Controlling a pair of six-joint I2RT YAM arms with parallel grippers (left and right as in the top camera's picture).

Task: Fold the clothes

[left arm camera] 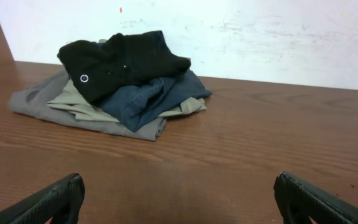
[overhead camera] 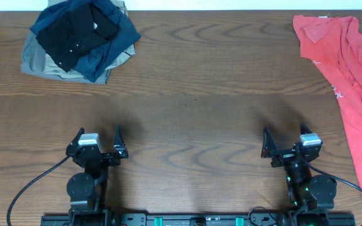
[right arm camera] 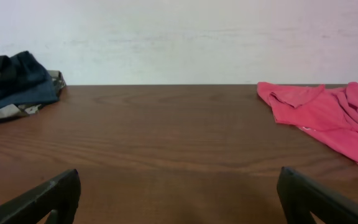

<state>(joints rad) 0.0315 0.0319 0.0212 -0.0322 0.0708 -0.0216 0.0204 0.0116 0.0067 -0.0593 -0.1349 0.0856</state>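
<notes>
The coral-red T-shirt [overhead camera: 351, 75] lies crumpled along the table's right edge, stretching from the far right corner toward the front. It also shows at the right of the right wrist view [right arm camera: 325, 115]. My right gripper [overhead camera: 285, 139] is open and empty near the front edge, left of the shirt and apart from it; its fingers [right arm camera: 179, 193] frame bare wood. My left gripper [overhead camera: 98, 137] is open and empty at the front left, and its fingers [left arm camera: 179, 196] also frame bare wood.
A pile of folded black, navy and khaki garments [overhead camera: 77, 37] sits at the far left of the wooden table [overhead camera: 187, 107], also seen in the left wrist view [left arm camera: 114, 81]. A white wall stands behind the table's far edge.
</notes>
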